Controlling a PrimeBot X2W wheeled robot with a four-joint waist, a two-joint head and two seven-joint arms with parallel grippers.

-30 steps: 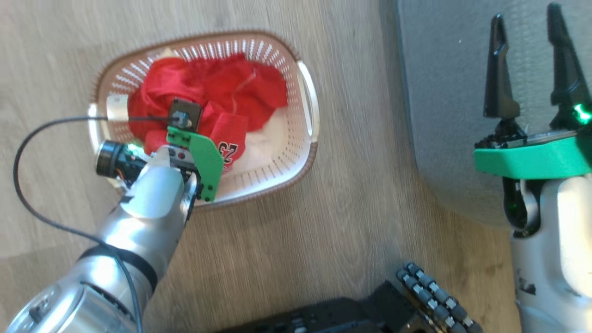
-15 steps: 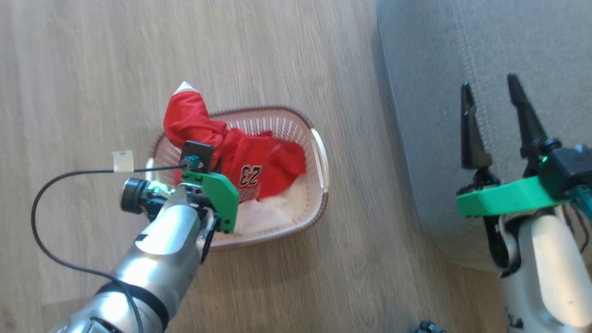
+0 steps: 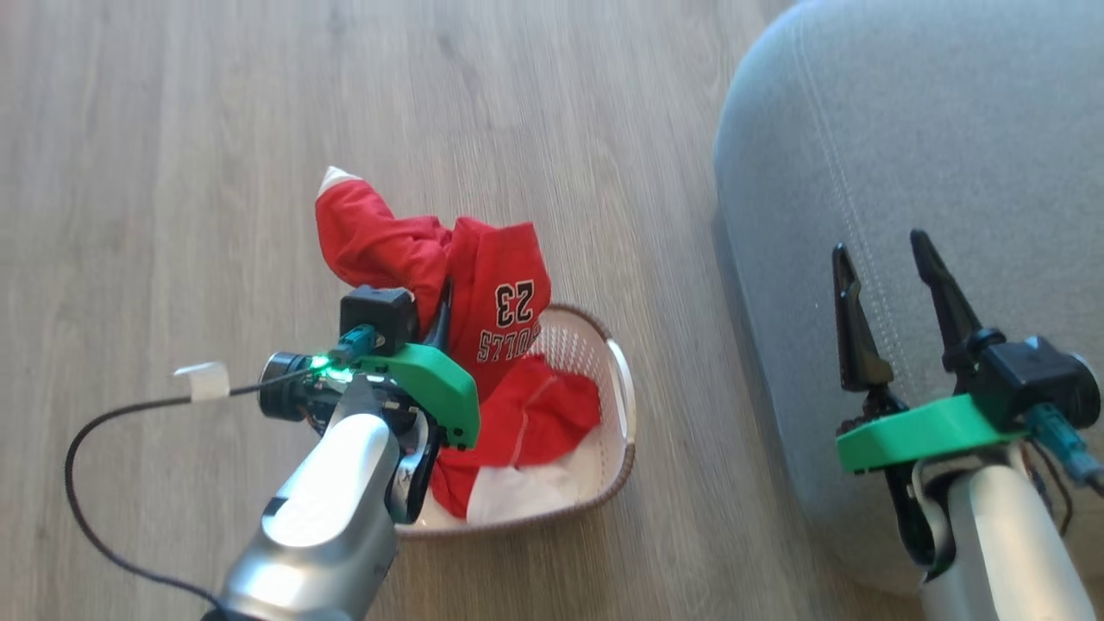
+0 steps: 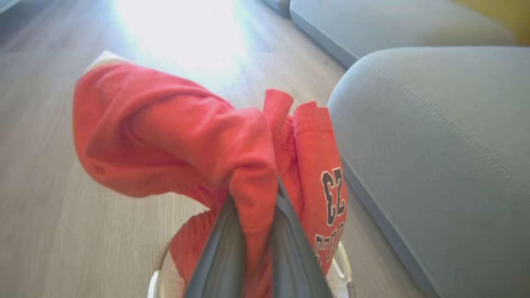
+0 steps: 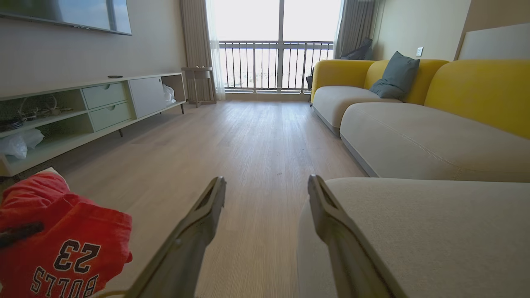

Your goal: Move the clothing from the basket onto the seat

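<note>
**Now the red bundle is off the bottom of the basket**

Up it comes! The left gripper (image 4: 253,207) was buried in the clothing (image 3: 504,302) a second ago. Now the "BULLS 23" jersey hangs raised over the basket (image 3: 617,405), its lower folds trailing inside. The left wrist view settles the grip: fingers pinched tight on a red fold. The head view adds leftovers, red and white cloth down in the basket. The right gripper (image 3: 880,243) gapes wide, holding nothing, over the seat (image 3: 931,129). Pickup looks done; I'd say the carry across comes next.
</note>
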